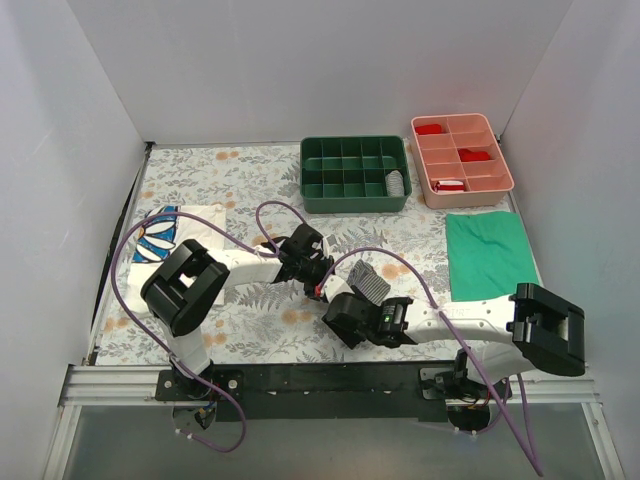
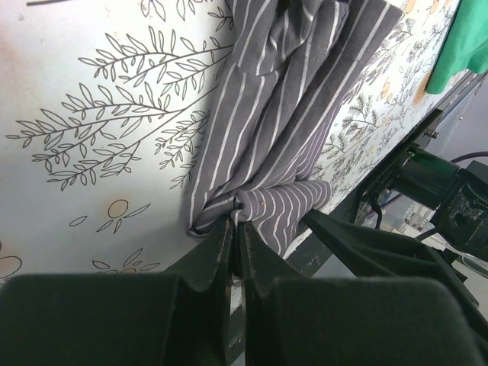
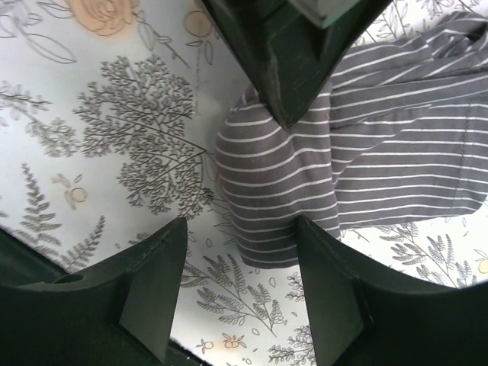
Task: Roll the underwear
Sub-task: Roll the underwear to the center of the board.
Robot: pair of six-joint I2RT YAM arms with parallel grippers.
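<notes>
The grey-and-white striped underwear lies on the leaf-print table mat, near end folded into a rounded bulge. My left gripper is shut on that folded edge; in the left wrist view its fingers pinch the underwear at the gripper. My right gripper is open and empty. In the right wrist view the right gripper has its fingers either side of the bulged end of the underwear, just short of it, with the left gripper's fingers above.
A green compartment tray with a rolled grey cloth and a pink tray with red items stand at the back. A plain green cloth lies right; a daisy-print cloth lies left.
</notes>
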